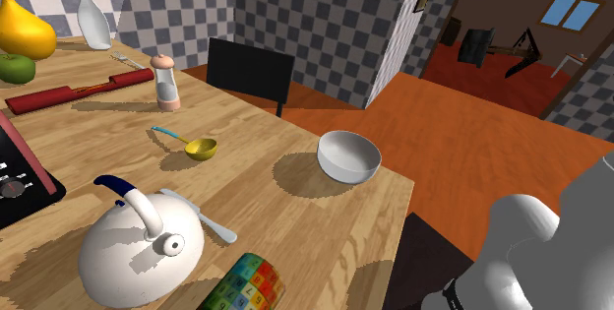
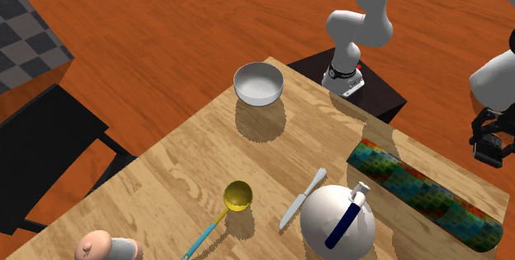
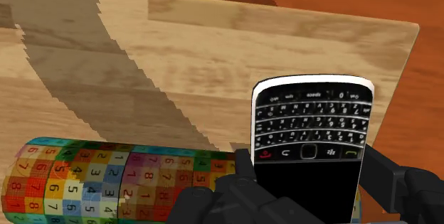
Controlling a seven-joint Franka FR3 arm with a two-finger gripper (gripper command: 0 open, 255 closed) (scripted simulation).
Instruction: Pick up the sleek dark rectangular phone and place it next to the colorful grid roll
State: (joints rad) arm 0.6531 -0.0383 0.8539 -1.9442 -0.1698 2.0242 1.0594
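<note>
The hand [image 3: 309,185] clasps the black keypad phone [image 3: 313,119] between its two fingers. It hangs above one end of the colourful grid roll [image 3: 107,178], which lies on the wooden table [image 3: 213,52]. The arm bends over the roll, hand pointing down.

one phone [image 3: 309,144], one roll [image 3: 107,180], one bowl [image 1: 348,155]

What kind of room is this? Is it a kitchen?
Probably a kitchen or dining corner of a house. A wooden table holds a kettle, a bowl and a ladle, and the walls are checkered.
</note>
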